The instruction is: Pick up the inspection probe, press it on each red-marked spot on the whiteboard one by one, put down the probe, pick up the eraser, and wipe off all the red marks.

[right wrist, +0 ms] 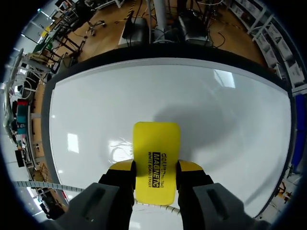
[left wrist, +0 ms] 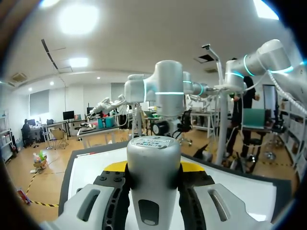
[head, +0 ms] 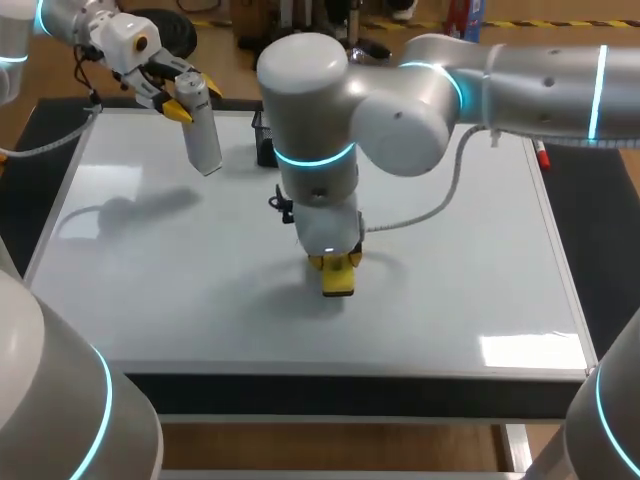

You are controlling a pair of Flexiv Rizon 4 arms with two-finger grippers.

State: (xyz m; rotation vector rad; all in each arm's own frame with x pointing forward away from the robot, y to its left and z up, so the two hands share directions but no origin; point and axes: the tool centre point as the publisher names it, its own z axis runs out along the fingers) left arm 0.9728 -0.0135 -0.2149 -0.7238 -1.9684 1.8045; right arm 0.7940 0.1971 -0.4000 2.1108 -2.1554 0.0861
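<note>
My left gripper [head: 180, 100] hangs above the whiteboard's [head: 150, 290] far left corner, shut on the grey inspection probe [head: 200, 125], which points down and a little toward the board's middle. In the left wrist view the probe [left wrist: 153, 177] stands between the yellow-tipped fingers [left wrist: 115, 167]. My right gripper [head: 337, 265] is at the board's middle, shut on the yellow eraser [head: 338, 279], which is a little above the surface. In the right wrist view the eraser [right wrist: 156, 160] is held above the whiteboard [right wrist: 96, 110] between the fingers [right wrist: 120, 167]. No red marks show on the board.
A black holder [head: 264, 140] sits at the board's far edge behind my right arm. A red marker [head: 541, 154] lies off the board's far right edge. A dark mat [head: 600, 210] frames the board on both sides.
</note>
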